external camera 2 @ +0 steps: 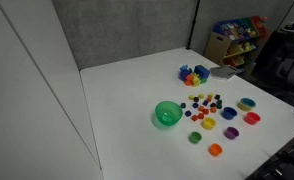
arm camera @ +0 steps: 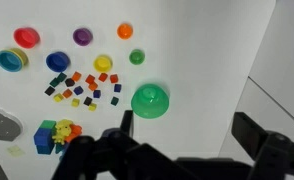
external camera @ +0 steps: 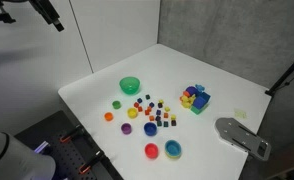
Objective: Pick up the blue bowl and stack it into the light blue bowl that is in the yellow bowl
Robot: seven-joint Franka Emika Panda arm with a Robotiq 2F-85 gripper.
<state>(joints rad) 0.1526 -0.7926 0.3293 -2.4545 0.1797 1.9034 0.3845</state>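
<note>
White worktop [external camera: 97, 95] between grey panel walls, arm high above it. Large green bowl [arm camera: 150, 99] lies nearest fingers [arm camera: 255, 135], which are spread wide and hold nothing. In wrist view, blue bowl [arm camera: 58, 62] sits well apart at their 10 o'clock, past scattered blocks [arm camera: 82, 88]. Light blue bowl [arm camera: 10, 58], nested in yellow bowl [arm camera: 26, 63], is just beside at blue bowl's 9 o'clock. Likely needs long reach out and down first.
</note>
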